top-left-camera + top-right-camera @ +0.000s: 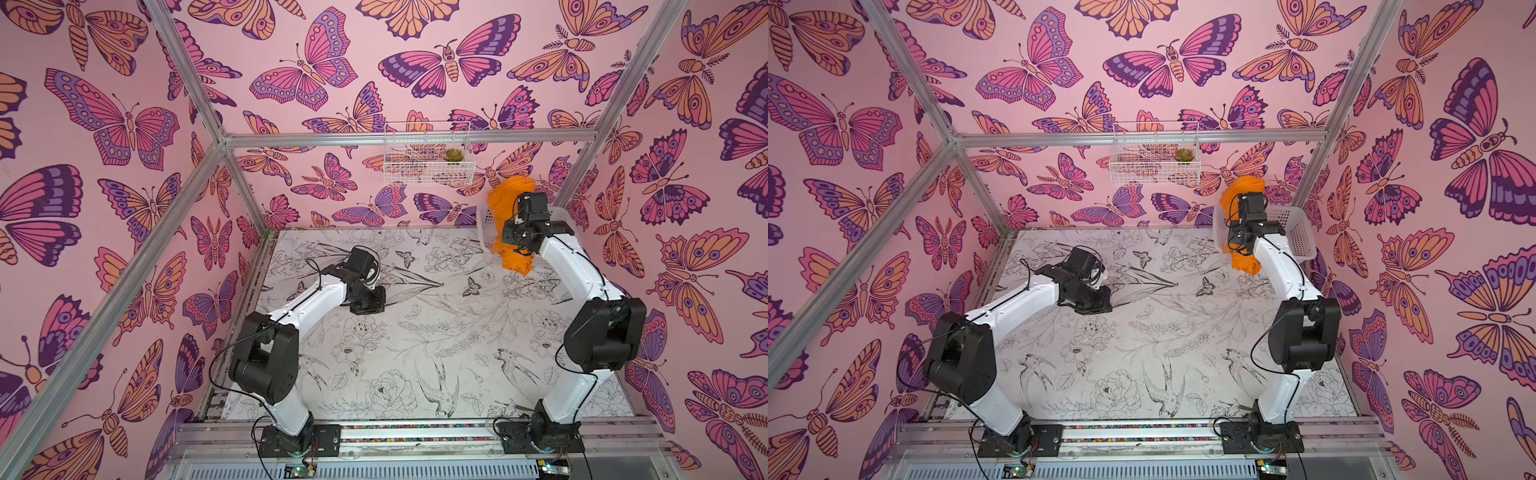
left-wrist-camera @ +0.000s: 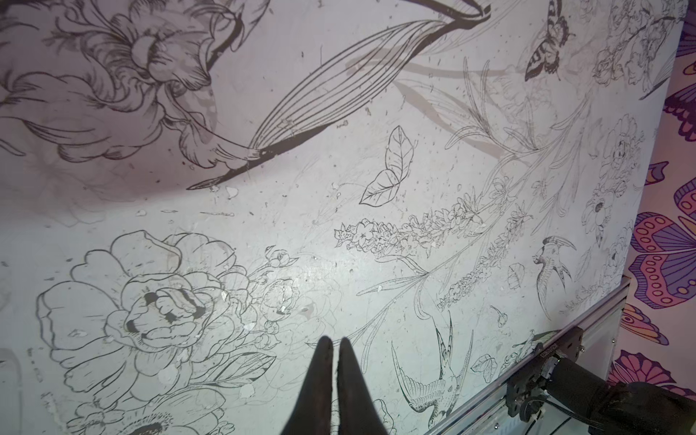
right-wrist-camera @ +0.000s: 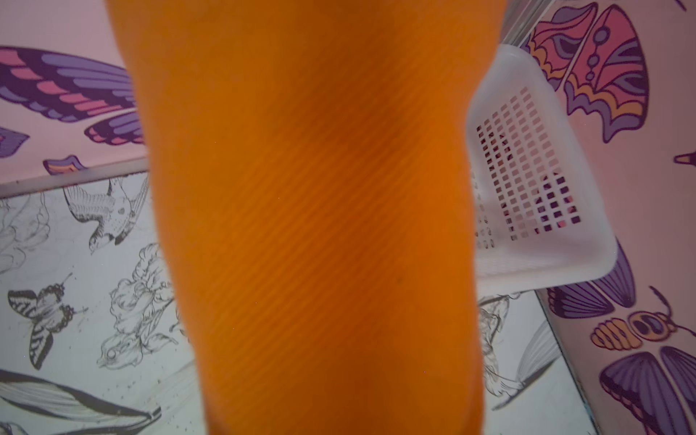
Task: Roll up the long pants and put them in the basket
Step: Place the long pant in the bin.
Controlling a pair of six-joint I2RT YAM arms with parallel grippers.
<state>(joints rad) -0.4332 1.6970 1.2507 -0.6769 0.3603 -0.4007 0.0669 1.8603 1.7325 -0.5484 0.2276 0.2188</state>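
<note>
The table (image 1: 415,332), white with a black line print of flowers and birds, fills the floor of the butterfly-papered cell. The long pants (image 1: 505,199) are at its far right corner, gathered into a tall bright orange bundle that is lifted off the surface. In both top views the bundle rises past the right arm's wrist and hangs down in front of the white basket. In the right wrist view its ribbed cloth (image 3: 320,226) fills the middle of the frame. Whether its lower end touches the table cannot be told. The white plastic basket (image 1: 1293,232) with perforated walls sits in that same corner against the right wall. In the right wrist view the pink wall shows through its holes (image 3: 527,169), and the pants cross in front of its rim rather than lying inside it. A white wire basket (image 1: 428,168) hangs from the metal rail on the back wall, and a small green succulent (image 1: 453,155) sits at its right end. The right gripper (image 1: 508,244) is buried in the orange cloth. Its jaws are hidden, so their width cannot be told, but the bundle hangs from it and is gripped. The left gripper (image 2: 335,344) hovers low over the left middle of the table, its dark fingers (image 2: 324,361) pressed together with nothing between them.
</note>
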